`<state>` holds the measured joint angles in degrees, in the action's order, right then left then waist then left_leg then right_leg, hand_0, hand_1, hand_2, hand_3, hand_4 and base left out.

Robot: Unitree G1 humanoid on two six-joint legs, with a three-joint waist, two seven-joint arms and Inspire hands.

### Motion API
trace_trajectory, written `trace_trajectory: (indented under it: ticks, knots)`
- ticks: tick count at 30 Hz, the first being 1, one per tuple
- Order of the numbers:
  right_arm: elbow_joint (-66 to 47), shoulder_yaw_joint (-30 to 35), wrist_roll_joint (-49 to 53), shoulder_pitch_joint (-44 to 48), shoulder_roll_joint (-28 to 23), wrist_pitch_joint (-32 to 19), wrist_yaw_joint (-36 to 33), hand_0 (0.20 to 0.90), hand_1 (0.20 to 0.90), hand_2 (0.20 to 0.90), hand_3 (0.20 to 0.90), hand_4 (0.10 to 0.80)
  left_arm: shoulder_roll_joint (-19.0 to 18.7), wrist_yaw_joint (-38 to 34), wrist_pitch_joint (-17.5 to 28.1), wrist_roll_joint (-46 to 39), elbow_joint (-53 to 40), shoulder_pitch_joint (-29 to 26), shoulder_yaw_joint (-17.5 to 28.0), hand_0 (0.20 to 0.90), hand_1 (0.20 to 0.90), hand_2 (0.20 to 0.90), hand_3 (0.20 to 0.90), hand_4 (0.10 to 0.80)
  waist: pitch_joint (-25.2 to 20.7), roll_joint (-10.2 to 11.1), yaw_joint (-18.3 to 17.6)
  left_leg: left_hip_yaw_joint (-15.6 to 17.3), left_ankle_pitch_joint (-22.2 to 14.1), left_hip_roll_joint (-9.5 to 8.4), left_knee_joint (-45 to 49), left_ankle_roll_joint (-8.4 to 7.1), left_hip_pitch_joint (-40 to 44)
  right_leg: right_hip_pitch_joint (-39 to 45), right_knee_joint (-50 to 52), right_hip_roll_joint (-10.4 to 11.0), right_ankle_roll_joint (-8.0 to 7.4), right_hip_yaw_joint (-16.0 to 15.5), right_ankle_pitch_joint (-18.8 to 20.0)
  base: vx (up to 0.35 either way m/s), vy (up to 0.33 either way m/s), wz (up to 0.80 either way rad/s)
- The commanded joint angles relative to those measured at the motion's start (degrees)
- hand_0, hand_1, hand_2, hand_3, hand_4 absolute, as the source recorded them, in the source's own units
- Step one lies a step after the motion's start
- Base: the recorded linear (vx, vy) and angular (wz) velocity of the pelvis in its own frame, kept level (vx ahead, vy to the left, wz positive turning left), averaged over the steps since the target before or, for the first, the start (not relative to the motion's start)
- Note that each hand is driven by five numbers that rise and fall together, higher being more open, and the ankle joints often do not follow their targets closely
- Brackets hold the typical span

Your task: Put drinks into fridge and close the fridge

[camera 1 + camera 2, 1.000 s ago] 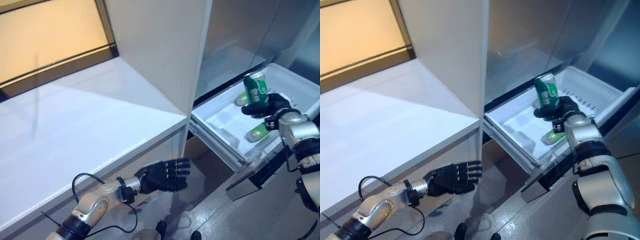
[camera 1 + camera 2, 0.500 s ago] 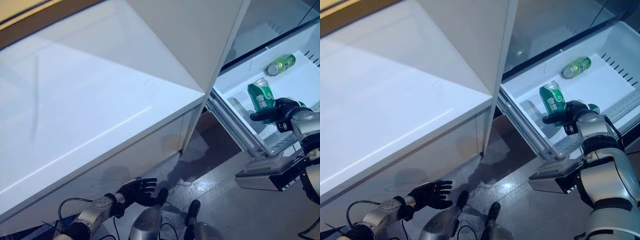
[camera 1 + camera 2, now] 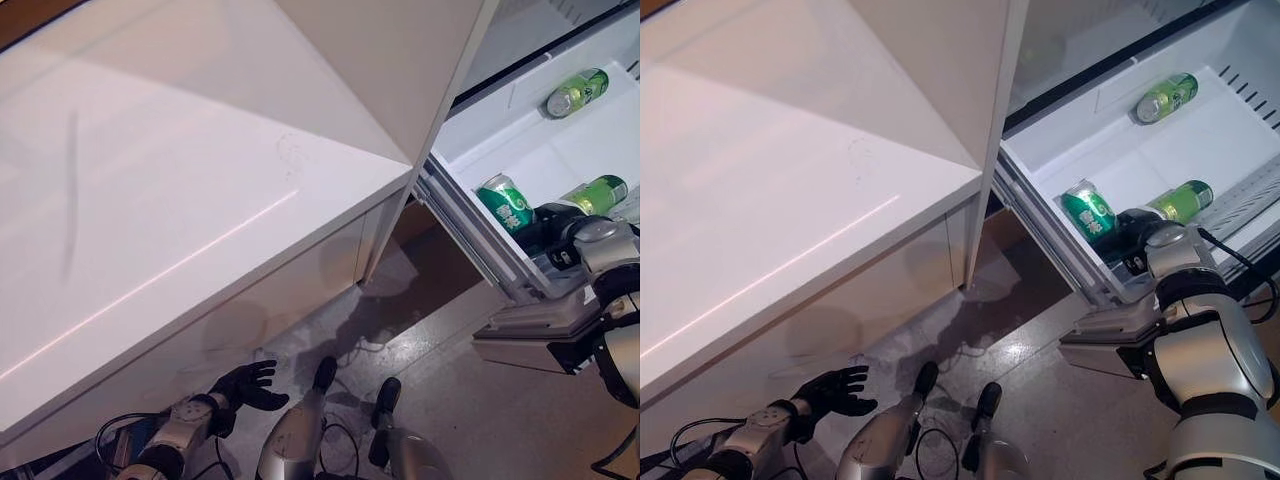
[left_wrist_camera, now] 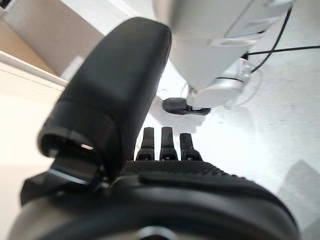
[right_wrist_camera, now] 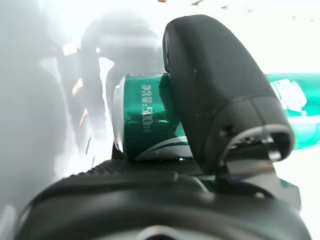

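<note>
My right hand [image 3: 552,226] is shut on a green can [image 3: 505,201], tilted and held low inside the open white fridge drawer [image 3: 520,160] near its front corner. In the right wrist view the thumb [image 5: 215,95] curls over the can [image 5: 145,122]. Two more green cans lie in the drawer: one at the back [image 3: 576,92] and one beside my right hand [image 3: 596,193]. My left hand [image 3: 243,384] hangs open and empty low by the floor, below the white counter [image 3: 170,190]; its straight fingers [image 4: 161,145] show in the left wrist view.
The fridge's white side wall [image 3: 400,60] stands between the counter and the drawer. The drawer's front panel [image 3: 540,335] juts out over the grey floor [image 3: 440,370]. My left arm is in front of the counter's front edge.
My right hand has lowered the can from above the drawer down into it. The camera has tilted down. My left hand has dropped lower toward the floor.
</note>
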<state>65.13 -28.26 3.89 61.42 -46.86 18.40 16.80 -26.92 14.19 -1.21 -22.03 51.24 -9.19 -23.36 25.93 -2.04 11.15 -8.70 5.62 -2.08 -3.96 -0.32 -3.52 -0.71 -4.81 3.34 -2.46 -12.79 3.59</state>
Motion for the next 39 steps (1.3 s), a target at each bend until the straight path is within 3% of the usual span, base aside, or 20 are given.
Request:
trace_trajectory:
  ticks: [1, 2, 3, 10, 15, 20, 23, 27, 29, 36, 39]
  knots:
    - [0.1, -5.4, -3.0, 10.2, -4.1, 0.3, 0.8, 0.665, 0.665, 0.665, 0.625, 0.525, 0.1, -0.5, 1.1, 1.3, 0.1, 0.5, 1.3, 0.9, 0.9, 0.9, 0.9, 0.8, -1.4, 0.4, 0.1, 4.9, -2.5, -1.13, 4.4, 0.82, -3.6, -5.1, 7.9, -1.1, 1.04, 1.2, -2.0, -0.037, 0.008, -0.08]
    - [0.4, -5.5, -3.0, 10.3, -3.9, 0.3, 0.9, 0.869, 0.869, 0.869, 0.864, 0.764, 0.1, -0.5, 1.1, 1.1, -0.1, 0.5, 1.3, 0.9, 0.9, 0.9, 0.9, 0.8, -1.4, 0.3, 0.1, 5.0, -2.5, -1.11, 4.4, 0.79, -3.7, -5.2, 7.8, -1.1, 1.01, 1.2, -1.9, -0.041, 0.008, -0.06]
    - [0.5, -5.6, -2.9, 10.3, -3.7, 0.6, 0.9, 0.9, 0.9, 0.9, 0.9, 0.8, 0.2, -0.5, 1.2, 1.0, -0.3, 0.5, 1.4, 0.9, 0.9, 0.9, 0.9, 0.8, -1.3, 0.3, 0.2, 5.0, -2.4, -1.14, 4.3, 0.77, -3.8, -5.2, 7.8, -1.1, 1.02, 1.1, -1.9, -0.038, 0.005, -0.03]
    - [-3.3, -4.7, 0.6, 10.0, -3.0, -1.6, -1.6, 0.9, 0.9, 0.9, 0.9, 0.8, 0.3, -0.7, 1.2, 1.4, -1.7, 0.8, 1.7, 0.9, 0.9, 0.9, 0.9, 0.8, -1.7, 1.0, -0.1, 5.6, -2.4, -0.77, 3.9, 0.6, -3.3, -5.3, 8.0, -1.2, 0.95, 1.2, -1.9, -0.023, 0.005, 0.0]
    - [-13.8, -2.0, 7.4, 5.9, -6.7, -4.2, -3.6, 0.9, 0.9, 0.9, 0.9, 0.8, 0.2, -1.3, 0.1, 3.0, -2.6, 2.5, 3.2, 0.9, 0.9, 0.9, 0.9, 0.8, -3.1, 2.4, -1.6, 6.4, -2.7, -0.36, 3.5, 0.48, -1.9, -4.4, 8.1, -1.4, 0.8, 1.8, -1.9, 0.012, 0.009, -0.02]
    - [-27.2, 6.6, 18.0, -3.2, -10.5, -7.6, -7.7, 0.9, 0.9, 0.9, 0.9, 0.8, 0.6, -2.0, 0.4, 6.0, -0.3, 4.7, 5.1, 0.9, 0.9, 0.9, 0.9, 0.8, -5.2, 4.1, -3.8, 7.4, -3.5, 0.03, 3.3, 0.54, 0.3, -2.8, 7.9, -1.7, 0.56, 2.9, -2.1, 0.067, -0.003, -0.12]
    - [-35.9, 16.9, 25.5, -10.6, -11.2, -14.8, -14.6, 0.9, 0.9, 0.9, 0.9, 0.8, 1.5, -2.5, 0.9, 7.6, 2.5, 6.3, 6.4, 0.9, 0.9, 0.9, 0.9, 0.8, -7.1, 5.0, -5.6, 8.0, -4.3, 0.18, 3.2, 0.75, 1.9, -1.6, 7.8, -1.9, 0.36, 4.0, -2.4, 0.081, -0.018, -0.11]
    - [-48.2, 32.6, 25.2, -22.8, -6.0, -24.9, -28.8, 0.9, 0.9, 0.9, 0.9, 0.8, 4.3, -2.9, 2.1, 9.7, 7.5, 7.4, 7.2, 0.9, 0.9, 0.9, 0.9, 0.8, -10.7, 4.9, -8.3, 8.9, -5.7, 0.07, 3.0, 1.15, 4.3, 0.0, 7.6, -1.9, -0.19, 5.8, -2.9, 0.105, -0.005, -0.15]
    - [-50.3, 35.7, 23.8, -26.2, -3.7, -26.8, -32.9, 0.9, 0.9, 0.9, 0.9, 0.8, 5.2, -2.8, 2.3, 10.4, 8.9, 7.3, 7.2, 0.9, 0.9, 0.9, 0.9, 0.8, -11.8, 4.7, -9.0, 9.3, -6.2, -0.03, 3.0, 1.25, 4.9, 0.5, 7.3, -1.8, -0.41, 6.4, -3.0, 0.09, 0.018, -0.18]
    - [-49.2, 38.5, 26.3, -32.5, 1.7, -27.5, -38.4, 0.9, 0.9, 0.9, 0.9, 0.8, 7.1, -3.1, 2.0, 12.3, 10.5, 7.4, 5.5, 0.9, 0.9, 0.9, 0.9, 0.8, -14.3, 4.2, -10.1, 10.3, -7.8, -0.2, 4.1, 1.62, 6.9, 2.1, 7.5, -1.4, -0.65, 7.8, -3.5, 0.102, -0.004, -0.17]
    - [-48.0, 38.4, 34.8, -35.9, 6.9, -26.4, -34.3, 0.9, 0.9, 0.9, 0.9, 0.8, 7.9, -2.9, 1.5, 14.2, 9.4, 7.6, 4.1, 0.9, 0.9, 0.9, 0.9, 0.8, -14.2, 4.1, -10.3, 10.3, -9.9, -0.55, 8.6, 2.14, 7.1, 2.9, 10.4, -0.7, -0.07, 8.2, -4.9, 0.219, -0.05, -0.28]
